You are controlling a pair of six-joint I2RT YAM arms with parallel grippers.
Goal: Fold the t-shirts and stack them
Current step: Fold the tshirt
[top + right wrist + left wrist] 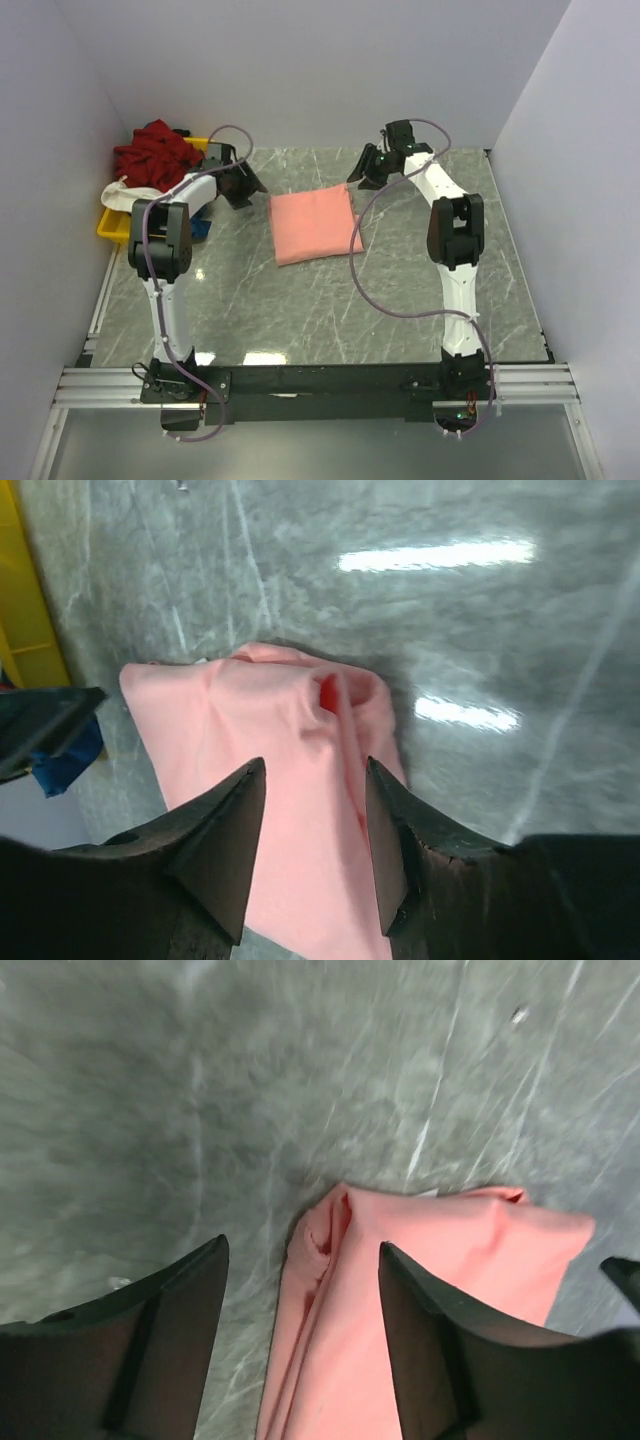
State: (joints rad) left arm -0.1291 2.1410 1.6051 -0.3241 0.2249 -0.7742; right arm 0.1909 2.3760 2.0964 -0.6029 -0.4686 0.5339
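With left gripper [302, 1243] and right gripper [315, 761] both spread apart, seemingly clear of the folded salmon-pink t-shirt [315, 225], lift straight up so neither snags a fold.

Desk [400, 300]: grey marble-pattern top, smooth, glossy, showing light reflections. Salmon-pink t-shirt [315, 225]: soft matt cloth. Dark red t-shirt [155, 152], ten o'clock: rumpled matt cloth. Yellow tray [108, 228]: smooth plastic. Left gripper [302, 1250]: matt black, plastic-looking.
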